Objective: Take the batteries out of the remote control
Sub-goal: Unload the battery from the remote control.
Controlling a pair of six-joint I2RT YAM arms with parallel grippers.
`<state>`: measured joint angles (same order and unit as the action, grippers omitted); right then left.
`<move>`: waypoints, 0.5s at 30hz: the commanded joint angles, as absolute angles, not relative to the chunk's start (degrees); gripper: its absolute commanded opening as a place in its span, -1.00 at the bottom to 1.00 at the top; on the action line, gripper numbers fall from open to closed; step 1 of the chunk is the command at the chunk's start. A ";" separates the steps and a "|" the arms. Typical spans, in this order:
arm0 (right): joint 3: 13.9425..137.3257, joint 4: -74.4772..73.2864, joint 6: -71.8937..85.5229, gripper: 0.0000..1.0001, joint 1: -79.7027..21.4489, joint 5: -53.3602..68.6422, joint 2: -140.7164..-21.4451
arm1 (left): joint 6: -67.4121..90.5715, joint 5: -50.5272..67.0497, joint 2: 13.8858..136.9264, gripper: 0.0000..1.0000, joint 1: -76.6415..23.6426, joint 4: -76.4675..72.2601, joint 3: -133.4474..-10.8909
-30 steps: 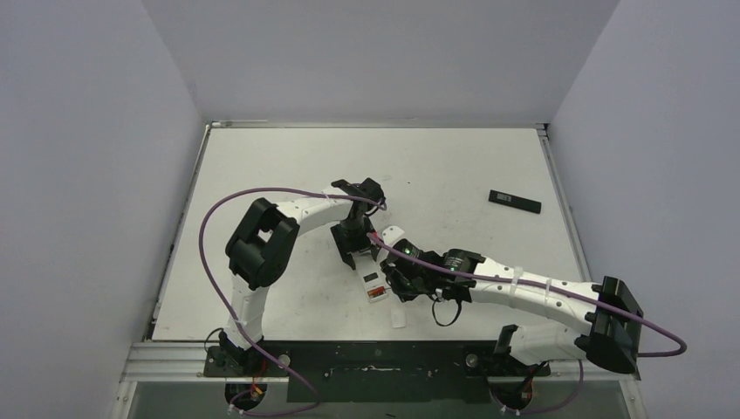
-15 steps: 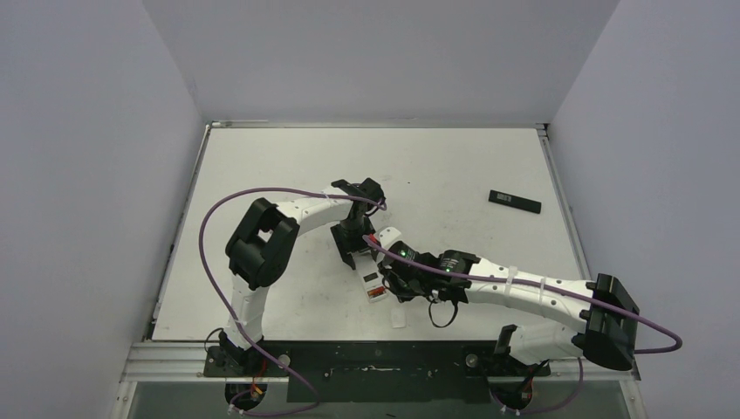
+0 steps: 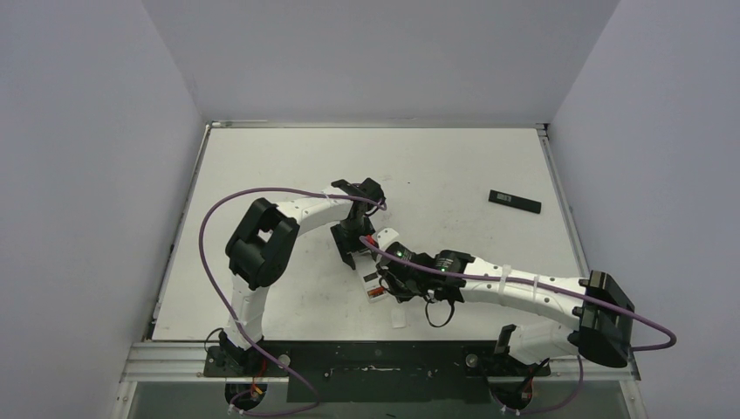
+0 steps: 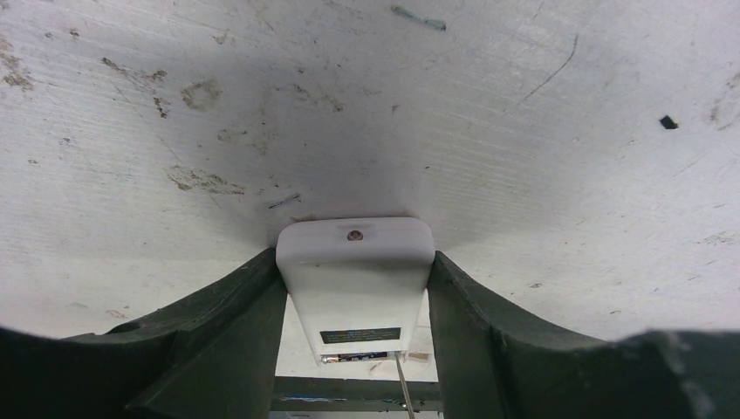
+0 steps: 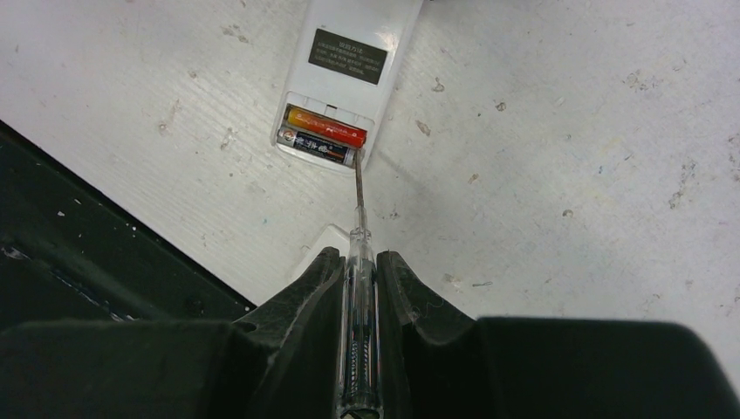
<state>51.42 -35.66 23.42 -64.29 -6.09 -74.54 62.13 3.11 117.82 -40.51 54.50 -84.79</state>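
White slab-shaped plastic remote control (image 5: 349, 70) lies back-up on the scuffed white bench (image 3: 454, 166); its far end is pinched by the left jaws, closed flat against both long sides. The uncovered bay at the near end holds two slim cylindrical batteries side by side, an orange-red cell (image 5: 325, 129) and a dark cell (image 5: 314, 147) touching it on the end-wall side. Right jaws are closed on the clear handle of a thin metal-shafted screwdriver (image 5: 359, 262), its tip at the bay's corner by the dark cell's end; a small white rounded plastic piece (image 5: 325, 237) lies just beside those jaws, near the bench edge.
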 commanded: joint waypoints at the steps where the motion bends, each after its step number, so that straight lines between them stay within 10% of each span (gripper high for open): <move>1: 51.80 -33.22 23.63 -0.89 -64.98 -7.54 -74.58 | 61.35 -1.67 117.74 -1.00 -40.25 53.19 -85.53; 15: 52.12 -33.92 24.20 -0.89 -65.30 -9.93 -74.97 | 61.44 -1.52 117.68 -1.00 -40.25 52.96 -85.43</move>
